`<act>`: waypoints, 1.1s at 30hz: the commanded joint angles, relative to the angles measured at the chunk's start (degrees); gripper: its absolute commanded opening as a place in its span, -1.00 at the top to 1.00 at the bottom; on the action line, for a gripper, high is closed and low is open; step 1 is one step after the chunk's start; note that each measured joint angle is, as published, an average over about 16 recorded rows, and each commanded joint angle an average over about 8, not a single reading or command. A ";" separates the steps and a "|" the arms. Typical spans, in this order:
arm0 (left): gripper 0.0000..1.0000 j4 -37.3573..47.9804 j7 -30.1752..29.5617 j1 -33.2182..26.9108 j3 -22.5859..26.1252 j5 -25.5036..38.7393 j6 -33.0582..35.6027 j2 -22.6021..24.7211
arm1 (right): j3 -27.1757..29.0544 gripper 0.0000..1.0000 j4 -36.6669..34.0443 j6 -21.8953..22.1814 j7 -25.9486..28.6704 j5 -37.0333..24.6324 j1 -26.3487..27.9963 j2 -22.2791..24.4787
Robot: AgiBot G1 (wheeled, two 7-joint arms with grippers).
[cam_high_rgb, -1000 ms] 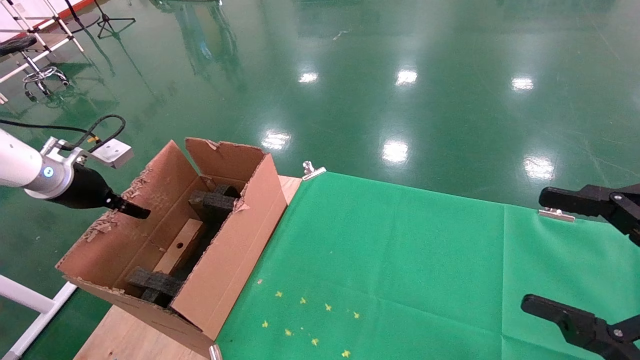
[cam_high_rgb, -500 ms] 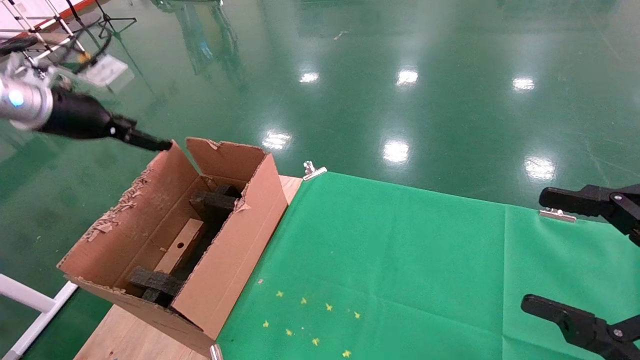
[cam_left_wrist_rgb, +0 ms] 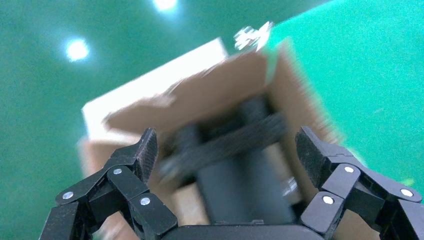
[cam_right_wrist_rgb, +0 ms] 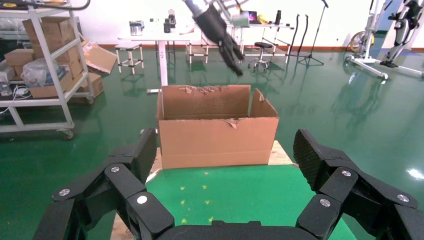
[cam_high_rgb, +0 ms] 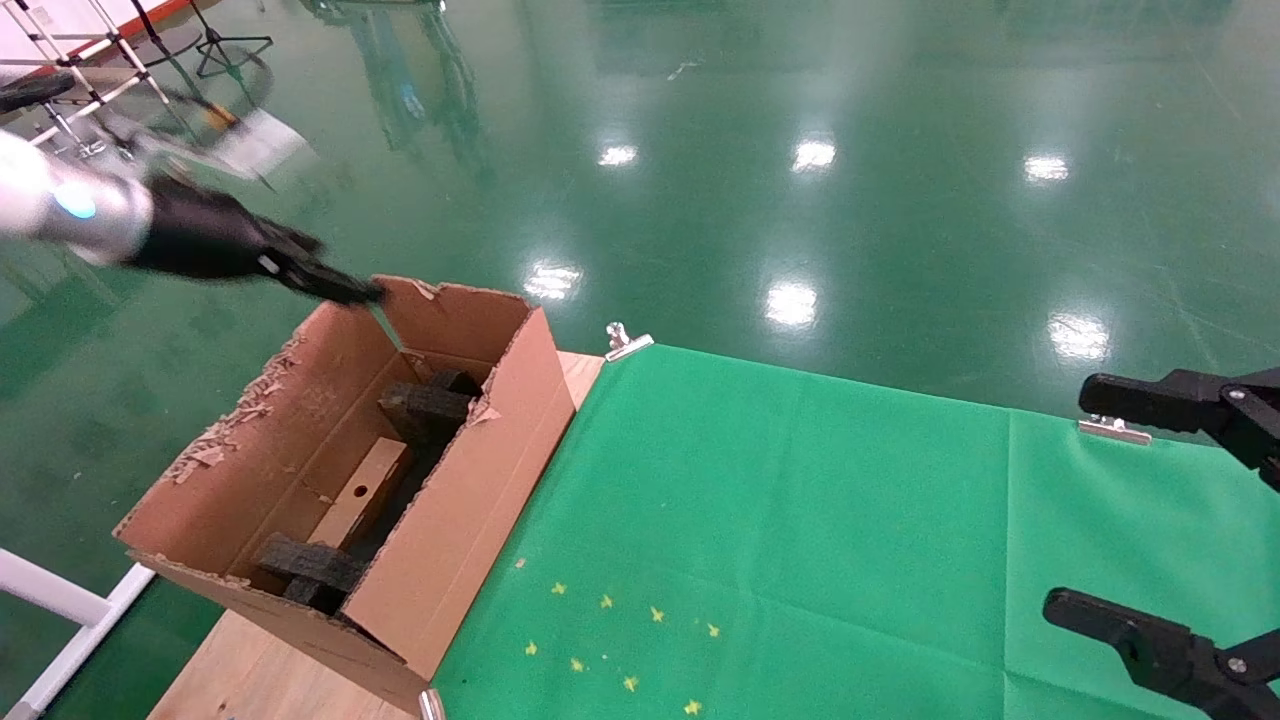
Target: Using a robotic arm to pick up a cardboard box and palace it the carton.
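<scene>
No legible writing, cardboard box (cam_high_rgb: 362, 490) inside carton (cam_high_rgb: 470, 480), left tool (cam_left_wrist_rgb: 225, 150) empty

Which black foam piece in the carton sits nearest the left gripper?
The far foam block, at the carton's back end below the left gripper; the other lies at the near end.

Robotic arm (cam_high_rgb: 60, 200), upper left of head view: white sleeve, silver wrist w/ blue ring light, black tapered gripper body, grey box camera + black cable behind, blurred. Left gripper (cam_left_wrist_rgb: 227, 150) in left wrist view: black linked fingers, ribbed pads, silver rivets at link joints. Right gripper (cam_high_rgb: 1120, 510), right edge of head view: bare black fingers, silver screw on each link; in right wrist view same black links, ribbed pads, silver rivets.
</scene>
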 commanded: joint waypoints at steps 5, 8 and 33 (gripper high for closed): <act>-1.00 -6.16 1.96 6.11 -6.32 -4.39 2.07 -0.68 | 0.00 -1.00 0.00 0.00 0.00 0.00 0.00 0.00; -1.00 -9.27 2.95 9.20 -9.51 -6.60 3.11 -1.03 | 0.00 -1.00 0.00 0.00 0.00 0.00 0.00 0.00; -1.00 -33.03 10.51 32.78 -33.88 -23.53 11.09 -3.66 | -0.01 -1.00 0.00 0.00 0.00 0.00 0.00 0.00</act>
